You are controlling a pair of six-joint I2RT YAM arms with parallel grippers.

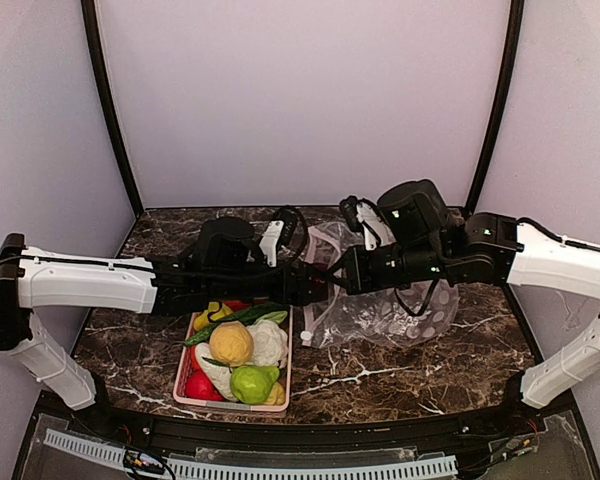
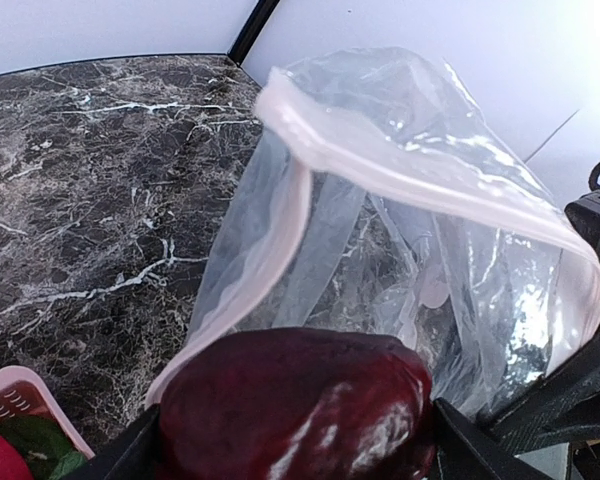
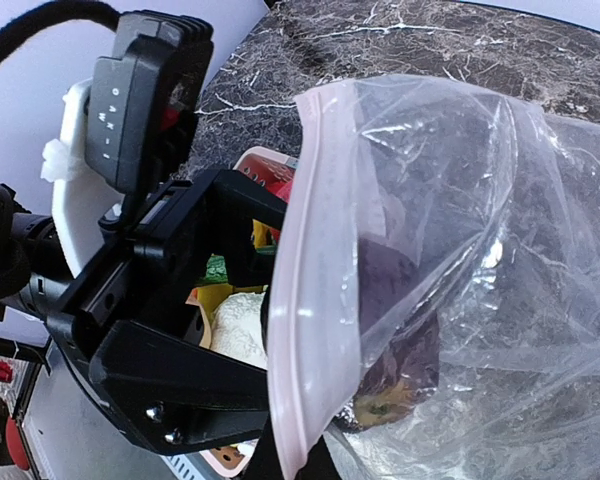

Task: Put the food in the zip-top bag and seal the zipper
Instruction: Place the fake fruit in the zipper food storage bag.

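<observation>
The clear zip-top bag (image 1: pixel 390 310) lies at the right of the table with its mouth facing left. My right gripper (image 1: pixel 338 275) is shut on the pale pink zipper (image 3: pixel 315 300) and holds the mouth up and open (image 2: pixel 400 185). My left gripper (image 2: pixel 295 440) is closed on a dark purple eggplant (image 2: pixel 295 405), which sits right at the bag's mouth and shows as a dark shape through the plastic (image 3: pixel 390 300). More food fills the pink basket (image 1: pixel 232 404): a yellow-orange ball (image 1: pixel 231 342), a white cauliflower (image 1: pixel 270 342), a green fruit (image 1: pixel 252 383), a red fruit (image 1: pixel 199 385) and a cucumber (image 1: pixel 235 318).
The basket stands at the near centre-left, under the left forearm. Both arms meet over the middle of the dark marble table (image 1: pixel 410 370). Pale walls with black corner posts close in the back and sides. The basket's corner (image 2: pixel 20 385) shows low in the left wrist view.
</observation>
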